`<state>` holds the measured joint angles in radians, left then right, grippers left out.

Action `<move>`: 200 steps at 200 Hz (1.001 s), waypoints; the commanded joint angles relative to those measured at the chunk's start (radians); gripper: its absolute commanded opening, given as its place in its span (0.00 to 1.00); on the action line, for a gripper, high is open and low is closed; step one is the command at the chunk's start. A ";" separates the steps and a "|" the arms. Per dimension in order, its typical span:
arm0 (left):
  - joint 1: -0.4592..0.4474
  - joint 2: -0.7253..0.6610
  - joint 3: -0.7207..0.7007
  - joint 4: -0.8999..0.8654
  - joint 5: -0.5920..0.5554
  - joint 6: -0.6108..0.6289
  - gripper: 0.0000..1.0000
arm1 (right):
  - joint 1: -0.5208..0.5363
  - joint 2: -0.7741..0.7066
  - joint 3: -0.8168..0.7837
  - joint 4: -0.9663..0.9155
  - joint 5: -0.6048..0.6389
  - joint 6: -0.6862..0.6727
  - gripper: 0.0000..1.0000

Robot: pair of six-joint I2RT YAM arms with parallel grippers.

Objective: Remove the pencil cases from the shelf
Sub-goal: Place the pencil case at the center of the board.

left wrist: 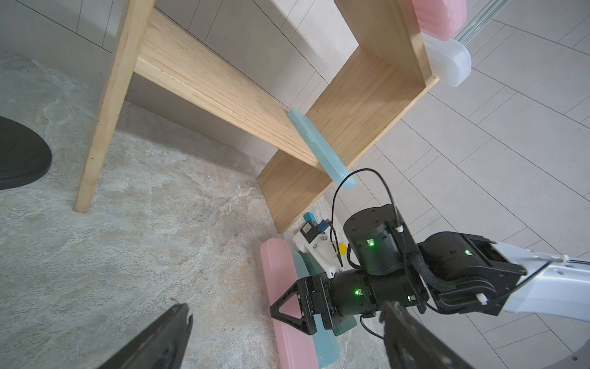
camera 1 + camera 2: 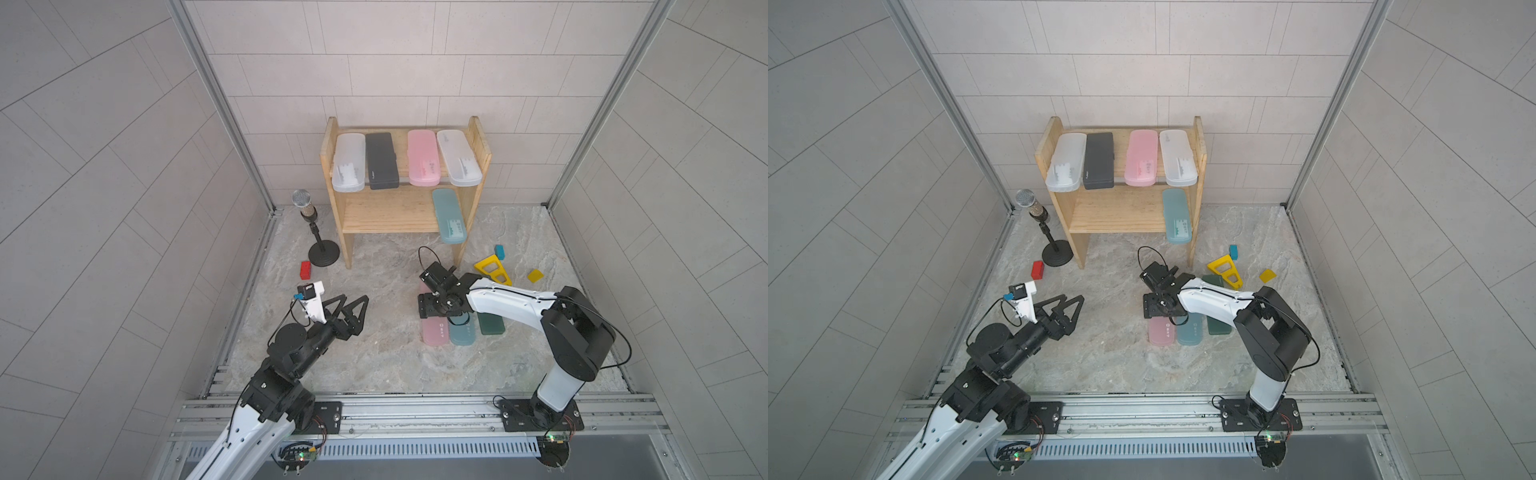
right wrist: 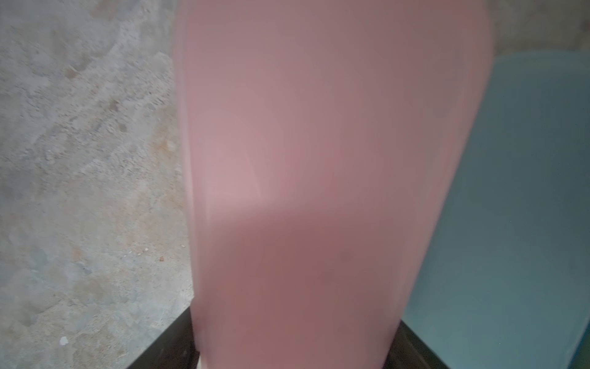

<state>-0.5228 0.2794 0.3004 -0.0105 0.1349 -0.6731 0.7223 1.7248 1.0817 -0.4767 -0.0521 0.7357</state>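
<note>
In both top views the shelf [image 2: 386, 214] stands at the back wall with five pencil cases on it. Four lie side by side on the upper tier: a frosted white case [image 2: 349, 162], the black case [image 2: 381, 161], a pink case [image 2: 422, 158] and a second frosted white case [image 2: 458, 158]. One teal case [image 2: 449, 216] lies on the lower tier beside the side panel nearer the right arm, its front end overhanging the board.

Three more lie side by side on the floor [image 2: 365, 365]: a second pink case [image 2: 435, 334], a second teal case [image 2: 462, 336] and the dark green case [image 2: 491, 325]. The right gripper [image 2: 434, 306] points down over the second pink case. The left gripper [image 2: 355, 297] hangs over bare floor, spread wide and empty.

Also on the floor are one microphone stand [image 2: 318, 237], one red block [image 2: 305, 269], one small teal block [image 2: 499, 251], one yellow frame [image 2: 482, 265] and one yellow tile [image 2: 535, 275].

In the left wrist view, the left gripper's two fingers [image 1: 159, 335] stand far apart with nothing between them.

In the right wrist view, the blurred second pink case [image 3: 319, 159] fills the space between two dark fingers [image 3: 172, 345], which clasp its long edges. The second teal case [image 3: 526, 191] lies alongside.
</note>
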 commanded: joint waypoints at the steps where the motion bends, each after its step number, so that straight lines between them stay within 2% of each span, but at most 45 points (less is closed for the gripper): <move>1: 0.007 -0.003 -0.026 0.024 -0.009 0.008 1.00 | -0.006 0.010 0.014 -0.017 0.006 -0.018 0.78; 112: 0.007 0.020 -0.031 0.049 -0.014 0.008 1.00 | -0.063 -0.005 -0.025 -0.040 0.000 -0.074 0.82; 131: 0.007 0.025 -0.027 0.053 -0.019 -0.002 1.00 | -0.064 -0.018 -0.021 -0.042 -0.005 -0.086 0.86; 160: 0.007 0.050 -0.012 0.052 -0.029 -0.027 1.00 | -0.062 -0.047 -0.009 -0.040 -0.012 -0.099 0.97; 194: 0.006 0.152 0.054 0.080 0.005 -0.046 1.00 | -0.062 -0.115 0.012 -0.054 -0.004 -0.109 1.00; 200: 0.007 0.176 0.061 0.096 0.017 -0.083 1.00 | -0.062 -0.135 0.015 -0.059 -0.001 -0.113 1.00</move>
<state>-0.5217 0.3965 0.3016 0.0193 0.1226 -0.7086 0.6617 1.6718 1.0718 -0.4984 -0.0742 0.6434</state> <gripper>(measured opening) 0.995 0.997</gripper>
